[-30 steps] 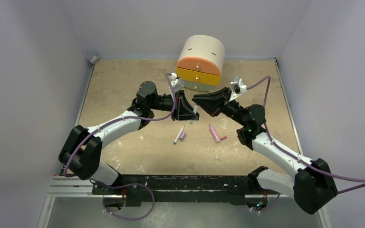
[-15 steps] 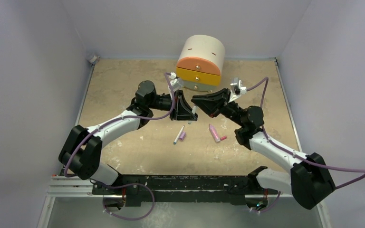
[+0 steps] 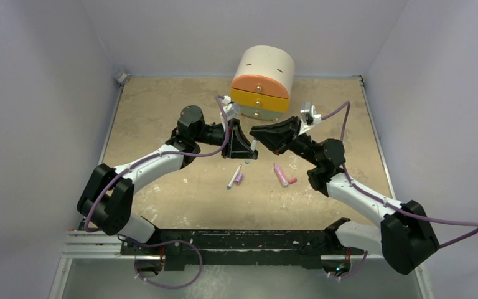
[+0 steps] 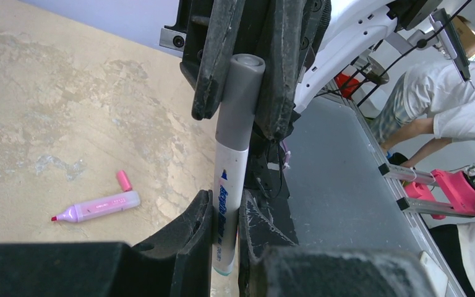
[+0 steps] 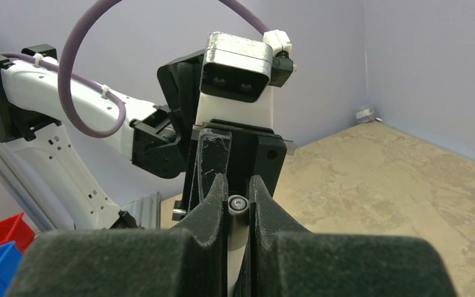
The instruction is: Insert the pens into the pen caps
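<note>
My left gripper (image 3: 244, 148) is shut on the white barrel of a pen (image 4: 229, 204) and holds it upright above the table. My right gripper (image 3: 258, 134) faces it, shut on the dark grey cap (image 4: 240, 93), which sits over the pen's top end. In the right wrist view the cap's end (image 5: 239, 204) shows between my right gripper's (image 5: 238, 185) jaws. On the table lie a white pen with a teal end (image 3: 233, 177), a purple cap (image 3: 239, 179) beside it, a pink pen (image 3: 280, 174) and a reddish-pink cap (image 3: 292, 181).
A round cream cabinet with an orange and a yellow drawer (image 3: 262, 81) stands at the back, just behind both grippers. Grey walls close in the table on three sides. The loose pens and caps lie just in front of the grippers.
My right arm has shifted slightly left toward the left gripper. The left arm and the things on the table have not moved.
</note>
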{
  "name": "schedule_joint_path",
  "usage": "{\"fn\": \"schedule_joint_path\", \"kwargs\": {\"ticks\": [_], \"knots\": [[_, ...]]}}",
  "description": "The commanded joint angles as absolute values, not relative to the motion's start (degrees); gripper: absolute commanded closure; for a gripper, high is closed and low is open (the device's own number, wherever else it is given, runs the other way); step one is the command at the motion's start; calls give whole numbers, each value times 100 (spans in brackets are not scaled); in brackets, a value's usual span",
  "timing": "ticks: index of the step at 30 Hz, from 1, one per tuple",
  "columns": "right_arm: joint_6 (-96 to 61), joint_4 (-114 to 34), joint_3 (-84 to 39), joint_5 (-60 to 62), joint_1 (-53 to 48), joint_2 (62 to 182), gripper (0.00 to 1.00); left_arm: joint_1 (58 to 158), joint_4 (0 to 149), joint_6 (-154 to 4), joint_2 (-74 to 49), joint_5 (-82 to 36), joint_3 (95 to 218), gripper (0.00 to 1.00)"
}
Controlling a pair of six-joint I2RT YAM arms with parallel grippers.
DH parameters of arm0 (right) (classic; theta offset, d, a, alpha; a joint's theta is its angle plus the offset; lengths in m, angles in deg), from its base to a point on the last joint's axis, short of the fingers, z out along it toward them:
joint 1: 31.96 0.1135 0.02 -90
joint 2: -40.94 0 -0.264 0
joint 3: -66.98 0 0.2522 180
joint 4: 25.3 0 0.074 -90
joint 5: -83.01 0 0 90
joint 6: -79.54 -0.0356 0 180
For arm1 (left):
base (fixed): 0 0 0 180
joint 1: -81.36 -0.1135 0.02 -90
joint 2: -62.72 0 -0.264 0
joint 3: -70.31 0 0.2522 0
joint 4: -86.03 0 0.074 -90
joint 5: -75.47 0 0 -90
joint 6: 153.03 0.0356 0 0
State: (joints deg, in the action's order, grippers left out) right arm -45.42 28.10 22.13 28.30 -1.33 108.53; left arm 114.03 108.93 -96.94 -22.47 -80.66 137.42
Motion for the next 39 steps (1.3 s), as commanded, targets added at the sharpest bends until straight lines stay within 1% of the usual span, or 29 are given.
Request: {"fn": "schedule_joint_path", "kwargs": {"ticks": [1, 5, 8, 10, 13, 15, 16, 20, 22, 24, 25, 27, 30, 33, 35, 39], "knots": [[-4374, -284, 3139, 5386, 488, 11272, 100, 11125, 13436, -10067, -1749, -6394, 14799, 100], [-4409, -477, 2874, 4938, 492, 10688, 100, 11129, 13244, -10082, -1847, -6783, 14805, 100], [-4481, -606, 2537, 4371, 478, 10193, 100, 11159, 13151, -10121, -1856, -7141, 14619, 100], [-4666, -424, 2388, 4080, 479, 9957, 99, 11190, 13140, -10159, -1831, -7336, 14432, 100], [-4773, -238, 2158, 3630, 469, 9741, 81, 11278, 13208, -10137, -1693, -7373, 14080, 100], [-4678, -348, 1972, 3375, 451, 9694, 77, 11331, 12951, -9894, -1581, -7300, 13884, 100], [-4674, -362, 1918, 3265, 432, 9674, 74, 11342, 12704, -9696, -1542, -7250, 13845, 100], [-4722, -188, 1857, 2915, 360, 9520, 55, 11418, 11741, -9024, -1481, -7283, 13778, 100], [-4712, -180, 1876, 2596, 327, 9414, 53, 11440, 11342, -8738, -1460, -7154, 13749, 100], [-4717, -179, 1964, 2257, 287, 9178, 52, 11436, 10716, -8434, -1445, -6647, 13720, 100], [-4712, -213, 2006, 2087, 270, 9048, 52, 11433, 10314, -8151, -1441, -6176, 13747, 100], [-4703, -393, 2094, 1724, 247, 8774, 52, 11428, 9360, -7826, -1510, -4891, 13873, 100], [-4612, -967, 2149, 980, 242, 8334, 54, 11364, 8604, -7950, -1814, -3153, 14071, 100], [-4341, -1734, 2070, 230, 240, 8120, 59, 11309, 8018, -8104, -2186, -2142, 14269, 100], [-4141, -2256, 1940, -15, 241, 8151, 60, 11309, 7372, -8176, -2463, -1280, 14469, 100], [-3995, -2489, 1844, -87, 242, 8323, 61, 11309, 6603, -8188, -2772, -585, 14449, 100]]}}
